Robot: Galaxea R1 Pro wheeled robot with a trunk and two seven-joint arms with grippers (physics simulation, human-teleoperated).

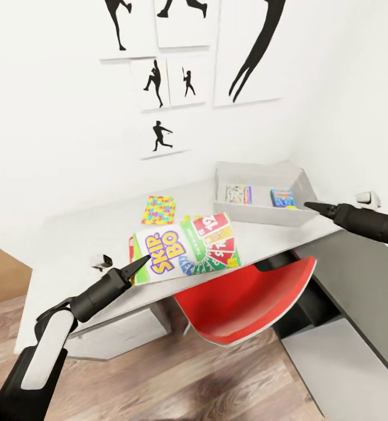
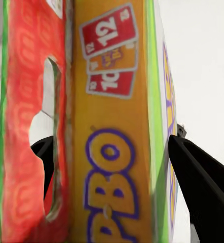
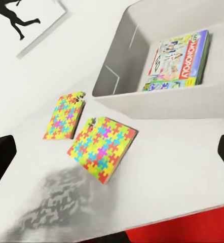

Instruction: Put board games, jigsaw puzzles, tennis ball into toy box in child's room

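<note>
My left gripper (image 1: 138, 266) is shut on the near edge of the Skip-Bo box (image 1: 185, 248), holding it tilted just above the table (image 1: 71, 245). In the left wrist view the box (image 2: 117, 131) stands edge-on between the two fingers (image 2: 198, 177). The toy box (image 1: 258, 213) sits at the table's far right corner with the Monopoly box (image 1: 239, 194) and the small blue game box (image 1: 282, 197) inside. My right gripper (image 1: 311, 206) hovers open at the toy box's front right. One jigsaw puzzle (image 1: 158, 209) lies behind the Skip-Bo box. The right wrist view shows both puzzles (image 3: 66, 116) (image 3: 103, 147) side by side, and the Monopoly box (image 3: 180, 61) in the tray (image 3: 157, 104).
A red chair (image 1: 246, 298) is tucked under the table's front edge. The lower dark-grey cabinet (image 1: 357, 275) joins the table on the right. A drawer unit (image 1: 117, 333) sits under the left end. White walls with athlete posters (image 1: 155, 82) close off the back and right.
</note>
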